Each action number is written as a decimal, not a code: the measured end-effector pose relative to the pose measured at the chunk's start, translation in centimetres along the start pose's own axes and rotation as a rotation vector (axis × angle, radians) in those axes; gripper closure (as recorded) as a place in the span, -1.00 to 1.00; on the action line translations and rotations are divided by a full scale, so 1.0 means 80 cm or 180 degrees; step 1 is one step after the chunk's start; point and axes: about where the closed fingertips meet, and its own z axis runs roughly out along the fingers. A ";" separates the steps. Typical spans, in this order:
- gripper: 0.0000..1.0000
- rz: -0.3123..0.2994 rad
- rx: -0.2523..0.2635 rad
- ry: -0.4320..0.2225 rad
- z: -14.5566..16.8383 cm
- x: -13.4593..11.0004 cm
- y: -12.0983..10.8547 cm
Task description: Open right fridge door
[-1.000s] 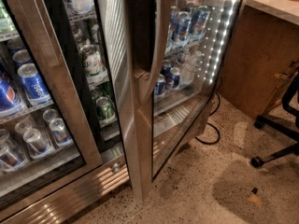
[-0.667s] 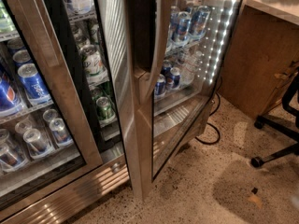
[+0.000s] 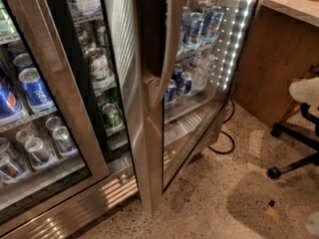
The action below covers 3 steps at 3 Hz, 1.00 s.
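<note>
Camera view — pale tool at right edge, apart from right fridge door — opening indiscernible

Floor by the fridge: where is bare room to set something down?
Bare floor lies between the right fridge door, cable and chair base. The shelves are packed with cans. The gripper is likely the pale blur at right edge.
</note>
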 end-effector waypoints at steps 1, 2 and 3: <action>-1.00 0.0032 -0.0011 0.0017 0.002 0.008 -0.003; -1.00 -0.0084 -0.0035 -0.0183 -0.003 -0.015 0.001; -1.00 -0.0235 0.0027 -0.0476 -0.023 -0.061 -0.005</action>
